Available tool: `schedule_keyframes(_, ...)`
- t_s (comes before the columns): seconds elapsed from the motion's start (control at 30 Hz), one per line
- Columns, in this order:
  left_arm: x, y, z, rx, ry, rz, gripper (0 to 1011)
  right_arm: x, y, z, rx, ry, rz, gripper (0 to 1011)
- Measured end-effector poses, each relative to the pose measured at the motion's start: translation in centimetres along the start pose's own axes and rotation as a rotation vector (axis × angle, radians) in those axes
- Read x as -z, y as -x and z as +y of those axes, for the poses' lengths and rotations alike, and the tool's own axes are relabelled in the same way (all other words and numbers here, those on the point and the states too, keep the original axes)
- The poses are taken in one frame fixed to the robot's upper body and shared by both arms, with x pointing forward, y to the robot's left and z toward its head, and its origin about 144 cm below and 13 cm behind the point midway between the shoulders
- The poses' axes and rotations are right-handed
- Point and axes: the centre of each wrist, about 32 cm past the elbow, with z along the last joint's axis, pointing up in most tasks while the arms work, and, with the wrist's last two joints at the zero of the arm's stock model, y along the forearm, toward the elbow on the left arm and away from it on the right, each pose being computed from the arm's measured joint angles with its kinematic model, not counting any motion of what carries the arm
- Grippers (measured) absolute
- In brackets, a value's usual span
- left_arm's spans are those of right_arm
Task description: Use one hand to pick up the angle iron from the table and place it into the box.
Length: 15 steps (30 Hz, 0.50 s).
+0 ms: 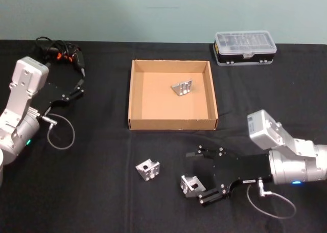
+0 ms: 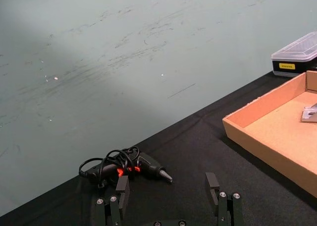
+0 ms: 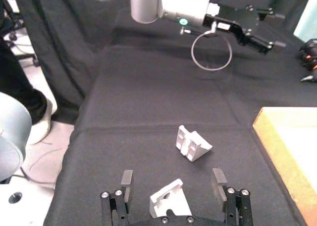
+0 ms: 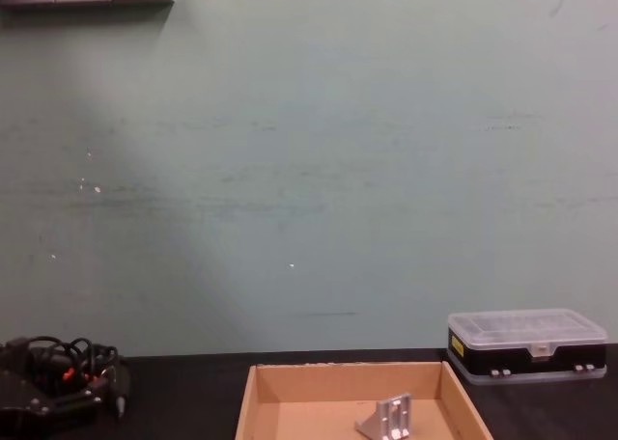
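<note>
Head view, angle iron: we see one angle iron lying on the black surface, inside the reach of the right pincer.
Right pincer: its fingers stand apart, one on each side of that iron. In the right wrist view we see a gap between the iron and each finger.
Second angle iron: on the surface just past the right pincer's fingertips, apart from them.
Box: beyond the right pincer, farther from the robot, not touching it.
Third angle iron: inside the box, toward its far wall.
Left pincer: fingers apart with nothing between them. It is well away from the right pincer, out past the box's left wall.
Hot glue gun: with its coiled cable, just ahead of the left pincer.
Black case: clear-lidded, far beyond the right pincer, behind the box's right corner.
</note>
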Motion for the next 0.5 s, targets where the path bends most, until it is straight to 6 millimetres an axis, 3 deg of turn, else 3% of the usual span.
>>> schedule_keyframes(0.5, 0.0, 0.0, 0.0, 0.0, 0.0, 0.0, 1000, 0.3, -0.1, 1.6, -0.004, 0.066, -0.002, 1002)
